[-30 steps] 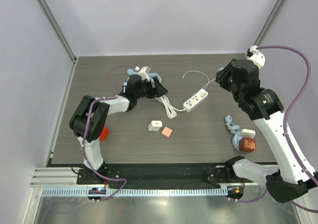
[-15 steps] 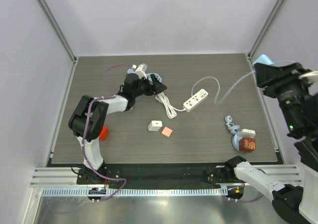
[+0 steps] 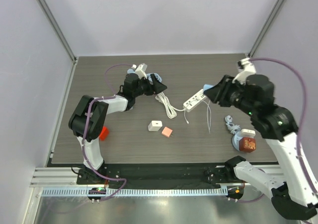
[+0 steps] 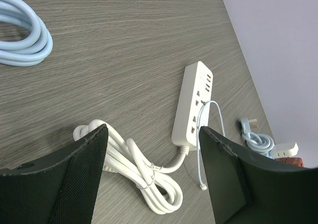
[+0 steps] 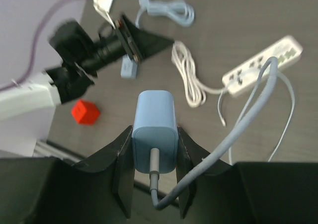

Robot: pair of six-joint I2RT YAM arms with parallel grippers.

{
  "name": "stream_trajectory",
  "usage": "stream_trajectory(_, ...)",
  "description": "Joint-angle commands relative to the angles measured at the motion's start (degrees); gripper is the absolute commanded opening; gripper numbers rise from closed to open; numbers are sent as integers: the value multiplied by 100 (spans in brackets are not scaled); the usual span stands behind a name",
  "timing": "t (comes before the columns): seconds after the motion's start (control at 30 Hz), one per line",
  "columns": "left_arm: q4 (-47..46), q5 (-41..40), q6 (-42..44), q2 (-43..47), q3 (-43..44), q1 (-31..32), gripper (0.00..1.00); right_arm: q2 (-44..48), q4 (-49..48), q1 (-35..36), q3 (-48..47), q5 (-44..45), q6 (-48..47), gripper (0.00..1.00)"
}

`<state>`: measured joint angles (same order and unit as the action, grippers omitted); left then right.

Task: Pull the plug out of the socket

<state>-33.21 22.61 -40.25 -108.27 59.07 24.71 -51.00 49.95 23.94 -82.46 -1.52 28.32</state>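
One power strip [image 3: 195,100], one blue plug [image 5: 153,129], one red cube [image 5: 85,112] — one white block [image 3: 155,125], one pink block [image 3: 166,131].

A dark grey wood-grain tabletop [image 3: 208,67] fills the middle of the enclosure. Plain pale lilac panels close it in: a back wall [image 3: 164,20], a left wall [image 3: 25,85] and a right wall [image 3: 298,35]. Slim aluminium posts mark the back corners, left [image 3: 53,23] and right [image 3: 270,20]. Along the near edge runs a white slotted strip [image 3: 164,191] above a brushed metal surface [image 3: 164,209]. The light is even and soft, with faint shadows.
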Motion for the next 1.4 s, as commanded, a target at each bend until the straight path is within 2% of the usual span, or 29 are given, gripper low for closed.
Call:
stream_trajectory(0.0, -300, 77, -1, -28, -18, -1, 74, 90, -547, 23, 867, -1191, 244, 1)
stream_trajectory(0.13, -300, 50, 8, -19, -36, -10, 74, 240, -1013, 57, 1933, -1648, 560, 1)
stream_trajectory(0.23, -317, 51, -18, -54, -18, -10, 74, 152, -1522, 197, 2926, -1642, 973, 1)
stream_trajectory(0.4, -326, 86, -44, -98, -1, -10, 74, -506, -2638, 1260, 4104, -886, 1606, 1)
stream_trajectory(0.47, -326, 86, -44, -107, -1, -10, 74, -1190, -2964, 1759, 4167, -475, 1774, 1)
stream_trajectory(0.57, -326, 86, -44, -115, -1, -10, 74, -2295, -3105, 2078, 3975, -200, 1870, 2)
stream_trajectory(0.7, -326, 86, -9, -107, -1, -10, 74, -3308, -3150, 2508, 3492, -191, 1818, 5)
stream_trajectory(0.77, -318, 94, -9, -116, 8, -19, 74, -3521, -3141, 2589, 3386, -182, 1765, 7)
stream_trajectory(0.87, -326, 121, -18, -133, 26, -36, 74, -3627, -3150, 2598, 3333, -130, 1756, 20)
stream_trajectory(0.97, -344, 191, -62, -177, 52, -45, 74, -3540, -3141, 2598, 3341, -121, 1748, 48)
stream_trajectory(1.0, -370, 208, -71, -177, 43, -54, 74, -3505, -3132, 2598, 3341, -121, 1748, 59)
stream_trajectory(1.07, -388, 226, -88, -177, 43, -63, 74, -3373, -3071, 2598, 3368, -121, 1756, 69)
stream_trajectory(1.1, -388, 244, -88, -186, 35, -63, 74, -3329, -3053, 2598, 3376, -112, 1756, 78)
stream_trajectory(1.23, -397, 244, -97, -151, 17, -89, 74, -2986, -2616, 2598, 3315, 63, 1730, 91)
stream_trajectory(1.37, -423, 279, -115, -151, 8, -98, 74, -2530, -1833, 2510, 3113, 817, 1677, 94)
